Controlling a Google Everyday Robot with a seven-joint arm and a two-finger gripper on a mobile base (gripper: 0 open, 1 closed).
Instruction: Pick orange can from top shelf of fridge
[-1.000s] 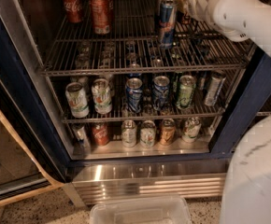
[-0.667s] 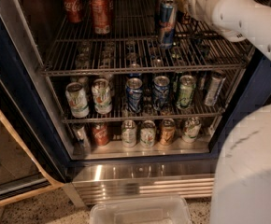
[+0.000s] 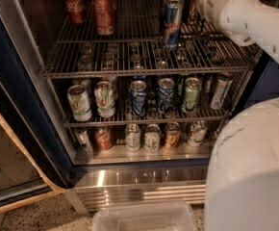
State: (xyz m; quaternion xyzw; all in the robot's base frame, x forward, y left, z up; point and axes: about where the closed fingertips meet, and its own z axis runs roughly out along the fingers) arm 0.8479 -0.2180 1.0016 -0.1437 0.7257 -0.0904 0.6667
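The fridge (image 3: 29, 105) stands open in the camera view. Its top shelf (image 3: 130, 57) is a grey wire rack. The orange can (image 3: 191, 6), dark and coppery, stands at the back right of that shelf, partly hidden by my arm. My gripper (image 3: 199, 4) is at the end of the white arm reaching in from the right, right against the orange can. A tall blue-and-silver slim can (image 3: 172, 23) stands just left of it. Three red Coca-Cola cans (image 3: 103, 11) stand at the shelf's back left.
Two lower racks (image 3: 144, 117) hold several cans each. The stainless steel base (image 3: 139, 184) is below, with a clear plastic bin (image 3: 144, 218) on the floor in front. The glass door (image 3: 9, 172) hangs open at left. My arm's white body (image 3: 250, 167) fills the lower right.
The white body of my arm at lower right has moved left and covers more of the view. The gripper end stays by the orange can.
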